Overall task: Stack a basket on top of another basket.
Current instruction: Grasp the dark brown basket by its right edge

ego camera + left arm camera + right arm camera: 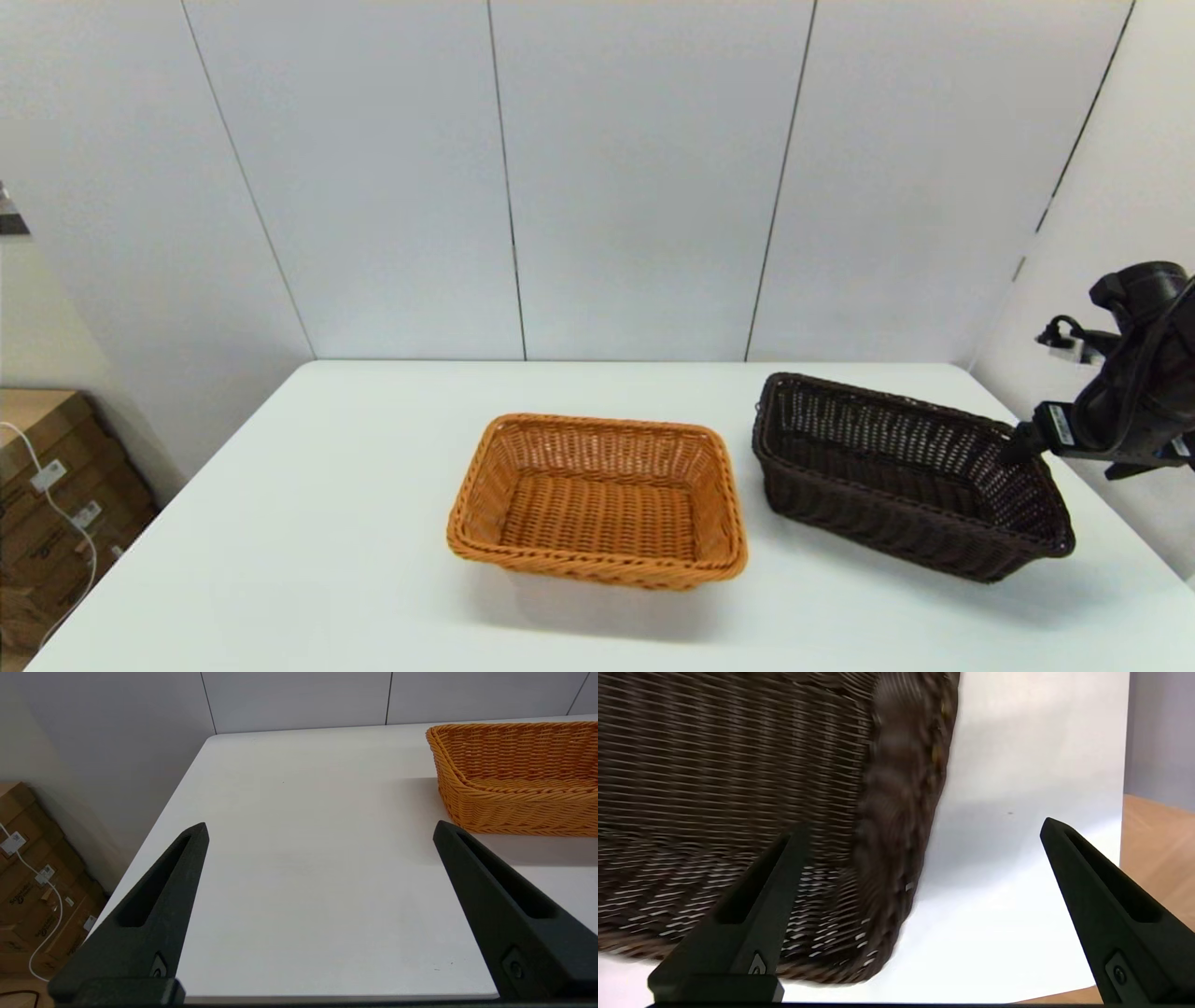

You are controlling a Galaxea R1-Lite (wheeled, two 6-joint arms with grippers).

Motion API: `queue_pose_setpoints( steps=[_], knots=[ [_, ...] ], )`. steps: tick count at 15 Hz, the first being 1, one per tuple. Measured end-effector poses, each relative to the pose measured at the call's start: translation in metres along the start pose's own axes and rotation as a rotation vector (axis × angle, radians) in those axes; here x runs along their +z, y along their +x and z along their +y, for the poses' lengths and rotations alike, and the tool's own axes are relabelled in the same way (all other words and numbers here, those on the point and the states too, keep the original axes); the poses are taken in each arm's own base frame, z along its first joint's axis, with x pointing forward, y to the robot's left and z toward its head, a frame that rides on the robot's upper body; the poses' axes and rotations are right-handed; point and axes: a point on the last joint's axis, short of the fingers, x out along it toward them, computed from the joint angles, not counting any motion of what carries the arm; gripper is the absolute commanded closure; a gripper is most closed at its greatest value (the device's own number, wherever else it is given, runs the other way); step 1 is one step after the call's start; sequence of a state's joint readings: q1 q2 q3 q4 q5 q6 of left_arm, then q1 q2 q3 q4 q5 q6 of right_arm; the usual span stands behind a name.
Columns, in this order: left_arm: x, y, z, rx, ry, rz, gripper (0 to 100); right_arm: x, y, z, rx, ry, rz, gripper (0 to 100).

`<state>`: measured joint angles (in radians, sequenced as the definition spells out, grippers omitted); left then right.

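Observation:
The dark brown basket [896,467] sits on the right of the table, turned at an angle. The orange basket [597,499] stands at the centre, empty, a small gap to the left of the dark one. My right gripper [1013,448] is at the dark basket's right end. In the right wrist view it [920,828] is open and straddles the rolled rim [896,812], one finger inside the basket [714,765] and the other over bare table. My left gripper [320,828] is open above the table's left part, with the orange basket [514,774] off to one side.
The white table [280,523] meets panelled walls at the back and right. Cardboard boxes [47,485] with a white cable stand on the floor past the left edge. The right table edge [1120,858] runs close by the dark basket.

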<state>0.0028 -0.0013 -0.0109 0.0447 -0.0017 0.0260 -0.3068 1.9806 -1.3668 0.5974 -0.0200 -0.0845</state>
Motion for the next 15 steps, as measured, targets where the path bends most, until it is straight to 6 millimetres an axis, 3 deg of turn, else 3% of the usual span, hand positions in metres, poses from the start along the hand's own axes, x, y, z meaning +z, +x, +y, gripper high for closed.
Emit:
queue_pose_setpoints(
  steps=[10, 11, 15],
  knots=[
    [0.000, 0.000, 0.000, 0.000, 0.001, 0.000, 0, -0.002, 0.065, -0.006, 0.110, -0.024, 0.152, 0],
    [0.000, 0.000, 0.000, 0.000, 0.001, 0.000, 0, -0.002, 0.069, -0.005, 0.123, -0.023, 0.161, 100],
    [0.000, 0.000, 0.000, 0.000, 0.001, 0.000, 0, -0.003, 0.078, -0.005, 0.137, -0.020, 0.179, 100]
  ],
)
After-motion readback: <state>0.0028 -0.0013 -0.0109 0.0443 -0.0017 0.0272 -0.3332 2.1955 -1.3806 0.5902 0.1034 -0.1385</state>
